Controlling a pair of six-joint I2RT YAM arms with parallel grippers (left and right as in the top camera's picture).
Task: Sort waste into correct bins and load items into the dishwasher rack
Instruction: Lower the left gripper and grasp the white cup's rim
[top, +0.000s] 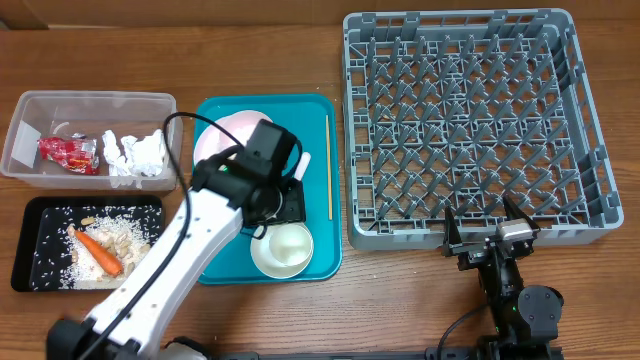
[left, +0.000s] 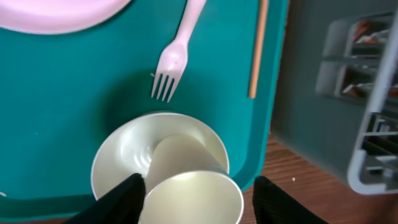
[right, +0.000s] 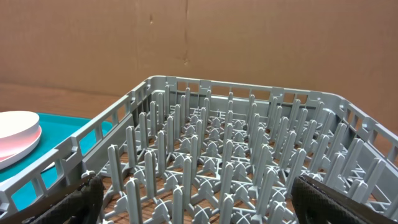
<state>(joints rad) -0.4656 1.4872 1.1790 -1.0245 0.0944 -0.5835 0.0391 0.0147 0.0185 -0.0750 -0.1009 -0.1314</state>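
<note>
A small white cup (left: 193, 193) stands in a white bowl (left: 124, 155) at the near end of the teal tray (left: 62, 93). My left gripper (left: 199, 182) is partly open above the cup, not touching it. A white fork (left: 174, 62), a wooden chopstick (left: 258, 50) and a white plate (left: 56, 12) lie further up the tray. The grey dishwasher rack (top: 470, 120) holds nothing. My right gripper (top: 483, 222) is open and holds nothing at the rack's front edge.
A clear tub (top: 30, 165) at the left holds a red wrapper (top: 68, 152) and crumpled tissue (top: 135, 155). Below it, a black tray (top: 40, 225) holds a carrot (top: 100, 253) and rice scraps. My left arm stretches across the tray's near left corner.
</note>
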